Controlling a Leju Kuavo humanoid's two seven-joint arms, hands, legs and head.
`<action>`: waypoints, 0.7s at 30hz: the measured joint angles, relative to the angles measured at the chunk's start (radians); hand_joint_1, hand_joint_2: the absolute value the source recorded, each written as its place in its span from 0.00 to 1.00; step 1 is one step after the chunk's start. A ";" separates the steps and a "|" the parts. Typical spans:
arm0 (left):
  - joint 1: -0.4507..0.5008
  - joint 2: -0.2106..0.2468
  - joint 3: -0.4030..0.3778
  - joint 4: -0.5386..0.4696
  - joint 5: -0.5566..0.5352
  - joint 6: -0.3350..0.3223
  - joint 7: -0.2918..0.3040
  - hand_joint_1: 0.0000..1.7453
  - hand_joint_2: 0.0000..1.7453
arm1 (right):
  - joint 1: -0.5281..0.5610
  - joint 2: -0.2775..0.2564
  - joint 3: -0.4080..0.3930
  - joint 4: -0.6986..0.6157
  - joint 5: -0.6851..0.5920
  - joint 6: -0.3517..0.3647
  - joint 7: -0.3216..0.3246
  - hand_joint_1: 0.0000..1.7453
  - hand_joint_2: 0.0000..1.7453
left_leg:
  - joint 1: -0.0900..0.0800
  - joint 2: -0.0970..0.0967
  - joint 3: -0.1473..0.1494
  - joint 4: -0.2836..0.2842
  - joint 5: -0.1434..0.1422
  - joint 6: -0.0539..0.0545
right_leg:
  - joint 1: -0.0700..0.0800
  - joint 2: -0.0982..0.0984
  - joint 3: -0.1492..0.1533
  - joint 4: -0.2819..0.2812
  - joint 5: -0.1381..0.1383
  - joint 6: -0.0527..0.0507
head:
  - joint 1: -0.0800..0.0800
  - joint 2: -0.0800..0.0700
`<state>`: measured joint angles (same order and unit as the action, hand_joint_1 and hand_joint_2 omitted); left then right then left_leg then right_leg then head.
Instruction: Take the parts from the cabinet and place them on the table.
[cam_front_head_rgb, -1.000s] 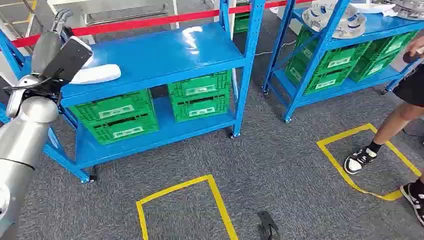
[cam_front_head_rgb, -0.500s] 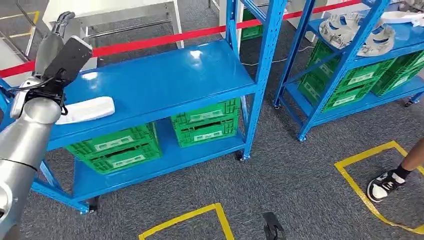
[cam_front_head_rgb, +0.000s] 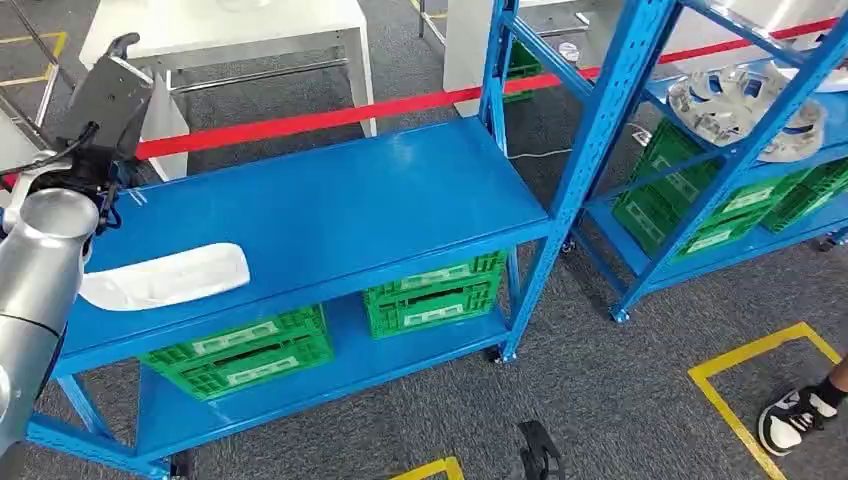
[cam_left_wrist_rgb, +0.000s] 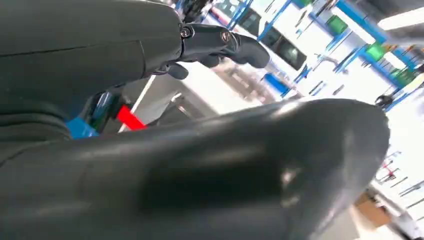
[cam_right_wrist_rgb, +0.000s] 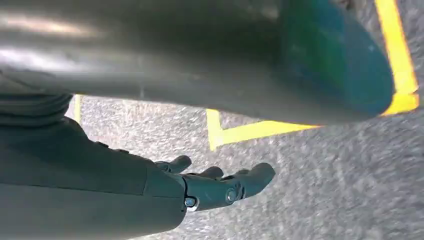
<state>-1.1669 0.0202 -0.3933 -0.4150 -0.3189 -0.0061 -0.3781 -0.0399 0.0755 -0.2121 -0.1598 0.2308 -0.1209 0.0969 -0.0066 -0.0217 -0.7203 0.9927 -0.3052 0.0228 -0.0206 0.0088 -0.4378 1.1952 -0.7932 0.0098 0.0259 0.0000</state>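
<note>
A long white part (cam_front_head_rgb: 165, 277) lies on the top shelf of the blue cabinet (cam_front_head_rgb: 340, 215), near its left end. My left hand (cam_front_head_rgb: 105, 95) is raised above the cabinet's far left corner and holds nothing. Its dark fingers (cam_left_wrist_rgb: 220, 42) are stretched out beyond the thick thumb. My right hand (cam_front_head_rgb: 537, 455) hangs low over the grey carpet, and its fingers (cam_right_wrist_rgb: 225, 187) are extended and hold nothing. A white table (cam_front_head_rgb: 220, 25) stands behind the cabinet, beyond a red barrier tape (cam_front_head_rgb: 330, 118).
Green crates (cam_front_head_rgb: 430, 293) fill the cabinet's lower shelf. A second blue cabinet (cam_front_head_rgb: 720, 160) on the right holds silvery round parts (cam_front_head_rgb: 745, 100) and more green crates. Yellow floor tape (cam_front_head_rgb: 745, 400) and a person's shoe (cam_front_head_rgb: 795, 415) are at the lower right.
The whole picture has shifted right and down, so the camera has turned left and come nearer the cabinet. My left arm stays raised, and the white part lies where it was.
</note>
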 joint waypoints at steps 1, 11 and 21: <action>0.010 0.000 0.000 0.000 0.007 -0.004 -0.003 0.00 1.00 | 0.000 0.000 0.000 0.000 0.001 0.000 0.000 0.00 0.00 | -0.004 -0.002 0.002 0.003 -0.006 0.002 | 0.002 0.000 -0.057 0.066 -0.005 0.000 | 0.000 0.000; 0.039 0.010 0.000 -0.009 0.058 -0.009 -0.030 0.00 1.00 | 0.006 0.000 0.000 0.000 0.008 0.003 -0.003 0.00 0.00 | -0.016 -0.018 0.001 0.025 -0.022 -0.033 | 0.015 -0.002 -0.081 -0.170 0.253 -0.047 | 0.000 0.000; 0.083 0.032 -0.018 -0.039 0.037 0.058 -0.064 0.00 1.00 | 0.009 -0.002 -0.001 0.000 0.009 0.003 -0.003 0.00 0.00 | 0.019 0.021 0.018 0.046 -0.042 -0.075 | -0.010 -0.007 -0.055 -0.180 0.240 -0.027 | -0.009 0.000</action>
<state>-1.0841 0.0523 -0.4112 -0.4544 -0.2819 0.0519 -0.4418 -0.0307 0.0740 -0.2129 -0.1598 0.2399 -0.1175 0.0935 0.0123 -0.0009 -0.7027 1.0388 -0.3471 -0.0526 -0.0309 0.0014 -0.4930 1.0154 -0.5534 -0.0170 0.0168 0.0000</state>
